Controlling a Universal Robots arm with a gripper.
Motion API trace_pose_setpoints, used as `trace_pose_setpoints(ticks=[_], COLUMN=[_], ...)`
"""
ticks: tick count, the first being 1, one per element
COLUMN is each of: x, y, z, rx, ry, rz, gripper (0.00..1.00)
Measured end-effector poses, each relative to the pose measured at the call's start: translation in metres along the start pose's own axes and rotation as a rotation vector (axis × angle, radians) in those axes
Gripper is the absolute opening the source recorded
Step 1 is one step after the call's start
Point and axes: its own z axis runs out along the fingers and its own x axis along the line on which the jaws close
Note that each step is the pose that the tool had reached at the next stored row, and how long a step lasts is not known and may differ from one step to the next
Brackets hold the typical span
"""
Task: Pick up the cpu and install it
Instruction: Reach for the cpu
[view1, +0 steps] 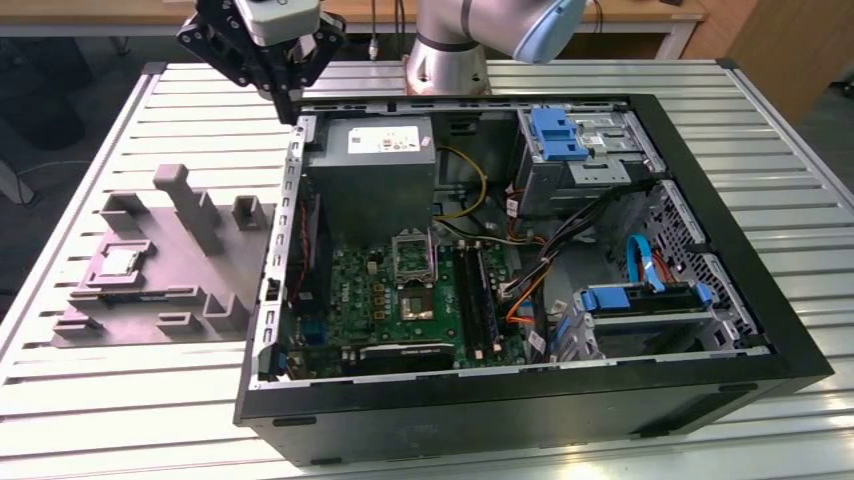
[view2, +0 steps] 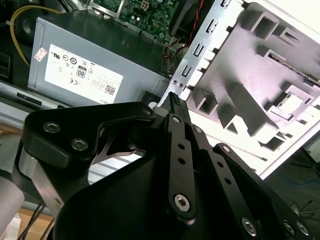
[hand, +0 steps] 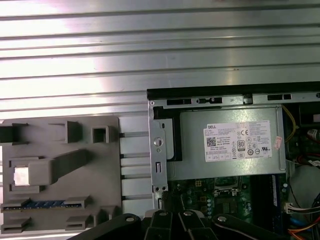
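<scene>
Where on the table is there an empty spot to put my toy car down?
The table is bare in front of the grey tray and along the exterior view's right, beside the computer case. Another bare strip lies behind the tray, near where the gripper hangs. Inside the case it is crowded with cables.

The work surface was a metal table of long pale aluminium slats with dark grooves between them. In the first wrist view the slats glared nearly white under strong overhead light. Beyond the table's far edge stood a wooden desk on a white leg, and past the table's far corner on the exterior view's right rose a brown wooden panel. The floor beside the table was dark. In the second wrist view loose cables lay on it.
</scene>
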Motion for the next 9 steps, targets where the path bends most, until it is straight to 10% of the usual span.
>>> trace_pose_setpoints(ticks=[9], x=[0.0046], y=[-0.0004], z=[-0.0001], rx=[0.0000], ry=[0.0000], rz=[0.000], gripper=[0.11])
